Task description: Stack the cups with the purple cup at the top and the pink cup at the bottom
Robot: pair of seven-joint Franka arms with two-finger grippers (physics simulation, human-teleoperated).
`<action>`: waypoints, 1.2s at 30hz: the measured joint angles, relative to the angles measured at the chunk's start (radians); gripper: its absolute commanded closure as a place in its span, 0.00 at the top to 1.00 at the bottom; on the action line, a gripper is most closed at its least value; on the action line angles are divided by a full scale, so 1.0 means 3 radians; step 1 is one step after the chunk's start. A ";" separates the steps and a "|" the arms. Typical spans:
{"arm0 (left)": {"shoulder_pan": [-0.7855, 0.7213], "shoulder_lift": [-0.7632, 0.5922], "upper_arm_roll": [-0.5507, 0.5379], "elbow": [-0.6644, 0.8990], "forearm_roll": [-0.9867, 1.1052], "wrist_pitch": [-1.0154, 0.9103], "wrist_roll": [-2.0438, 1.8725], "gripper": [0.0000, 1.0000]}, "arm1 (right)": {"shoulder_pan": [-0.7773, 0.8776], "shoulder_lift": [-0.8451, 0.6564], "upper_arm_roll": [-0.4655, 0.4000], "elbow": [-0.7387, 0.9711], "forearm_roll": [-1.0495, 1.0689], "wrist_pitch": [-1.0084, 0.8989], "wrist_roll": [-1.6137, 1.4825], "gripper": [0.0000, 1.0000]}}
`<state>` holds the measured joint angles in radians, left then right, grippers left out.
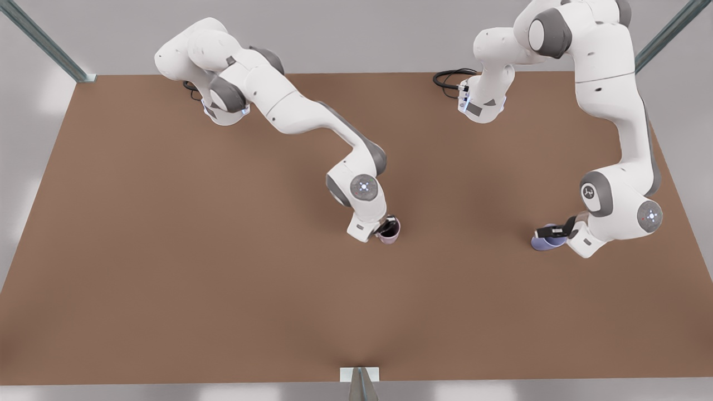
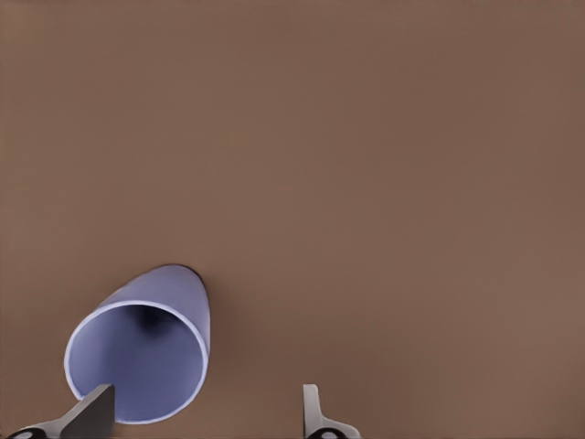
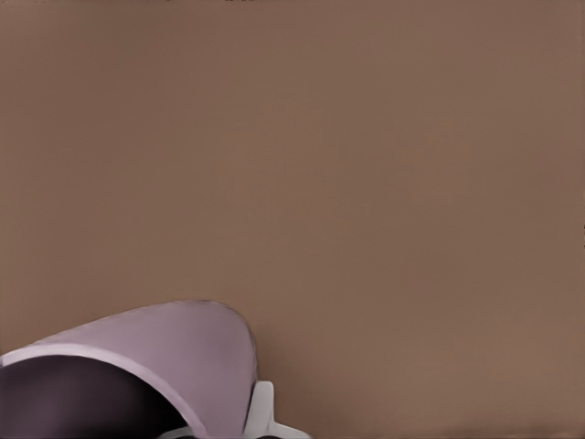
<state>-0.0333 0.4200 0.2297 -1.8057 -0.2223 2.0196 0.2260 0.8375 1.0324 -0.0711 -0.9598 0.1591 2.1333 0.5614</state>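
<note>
The pink cup (image 1: 391, 235) stands on the brown table (image 1: 167, 250) near its middle. My right gripper (image 1: 386, 227) comes down on its rim, one finger inside the dark hollow and one pale finger (image 3: 260, 412) pressed against the outer wall of the pink cup (image 3: 174, 352), so it is shut on the wall. Toward the front view's right sits the purple cup (image 1: 542, 241). My left gripper (image 1: 557, 229) is open at its mouth. One finger (image 2: 91, 413) lies over the opening of the purple cup (image 2: 146, 352); the other finger (image 2: 313, 413) stands clear outside it.
Both arm bases stand along the table's far edge, with a black cable (image 1: 451, 78) coiled beside one. A small grey bracket (image 1: 360, 377) marks the near edge. Bare brown surface separates the two cups.
</note>
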 measured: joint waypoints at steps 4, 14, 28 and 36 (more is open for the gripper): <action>-0.0001 0.0043 0.0005 -0.0128 -0.0006 0.0215 0.0007 1.00 | 0.0003 0.0055 -0.0002 0.0026 -0.0011 -0.0007 0.0423 0.25; -0.0002 0.0084 0.0006 -0.0300 -0.0009 0.0408 0.0019 1.00 | -0.0004 0.0059 0.0000 0.0007 -0.0019 -0.0017 0.1161 0.46; 0.0004 0.0288 0.0011 -0.0299 -0.0012 0.0451 0.0026 0.69 | -0.1297 -0.2447 -0.0071 -0.1850 0.0035 -0.0424 0.1231 1.00; -0.0002 0.0257 0.0018 -0.0288 0.0007 0.0447 0.0029 0.48 | -0.2899 -0.2977 -0.0132 -0.1707 -0.0219 -0.1386 0.0046 1.00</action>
<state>-0.0338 0.4972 0.2351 -1.8921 -0.2201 2.1538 0.2348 -0.0321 0.1393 -0.1108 -1.4718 0.0934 1.7176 0.5753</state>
